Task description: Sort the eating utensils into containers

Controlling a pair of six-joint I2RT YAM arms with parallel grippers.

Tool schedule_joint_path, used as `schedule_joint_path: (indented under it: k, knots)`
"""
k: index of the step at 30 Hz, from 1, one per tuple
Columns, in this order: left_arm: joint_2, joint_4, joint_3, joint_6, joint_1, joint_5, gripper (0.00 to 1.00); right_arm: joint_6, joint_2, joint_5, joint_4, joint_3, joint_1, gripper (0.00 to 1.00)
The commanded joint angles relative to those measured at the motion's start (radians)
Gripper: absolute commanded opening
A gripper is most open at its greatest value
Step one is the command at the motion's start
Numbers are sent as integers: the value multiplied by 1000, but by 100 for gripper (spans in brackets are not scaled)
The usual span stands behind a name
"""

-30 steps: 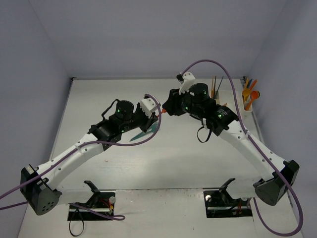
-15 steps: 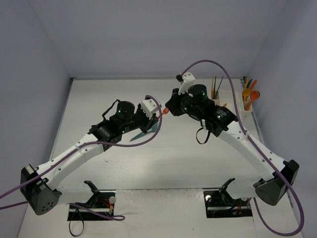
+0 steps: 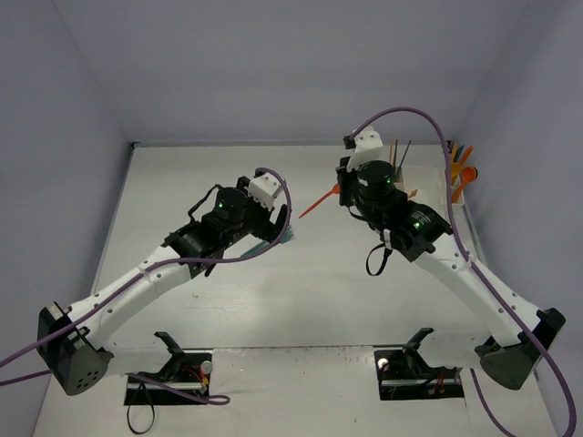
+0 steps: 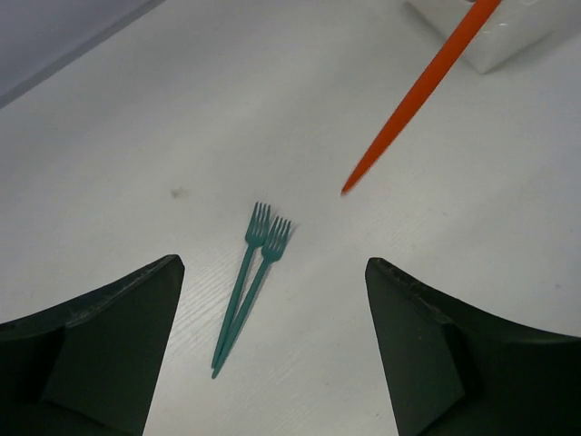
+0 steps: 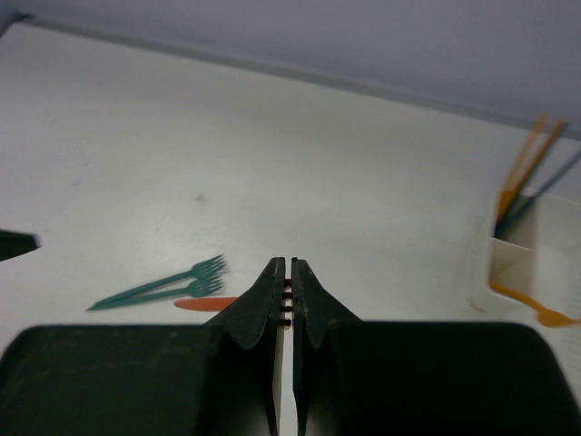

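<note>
My right gripper [image 3: 343, 193] [image 5: 290, 264] is shut on an orange utensil [image 3: 315, 206], pinching its head; the long handle [image 4: 419, 93] sticks out to the left over the table, and its tip [image 5: 201, 303] shows beside the jaws. Left of it, my left gripper [image 3: 274, 221] [image 4: 274, 272] hangs open and holds nothing. Under it, two teal forks [image 4: 245, 283] [image 5: 162, 283] [image 3: 284, 237] lie side by side on the table. The white containers [image 3: 400, 173] [image 5: 531, 263] stand at the back right with orange and teal utensils upright inside.
A second white holder [image 3: 456, 187] with orange and teal utensils stands at the table's far right edge. An orange fork [image 5: 537, 310] pokes out low at the near container. Purple cables loop over both arms.
The right gripper closed on the orange utensil, the left gripper opened and let it go, and the right arm pulled back to the right with it.
</note>
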Motion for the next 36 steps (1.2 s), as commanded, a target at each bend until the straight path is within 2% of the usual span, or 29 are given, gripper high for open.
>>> schedule_joint_path:
  k: [1,4,8,14,23,36]
  knots:
    - [-38,-27,-25,-155,27,-228,80,-163,-58,431,73,13,-18,0]
    - [-36,-79,-53,-225,67,-253,80,-207,-55,519,91,6,-100,0]
    - [-47,-123,-113,-314,138,-232,80,-230,-62,470,153,-19,-286,0]
    - [-79,-144,-165,-334,187,-213,81,-249,-16,383,258,-49,-452,0]
    - [-100,-185,-173,-320,205,-218,81,-248,106,316,349,-53,-516,0]
    - [-111,-188,-207,-315,218,-212,81,-185,194,256,358,-116,-517,0]
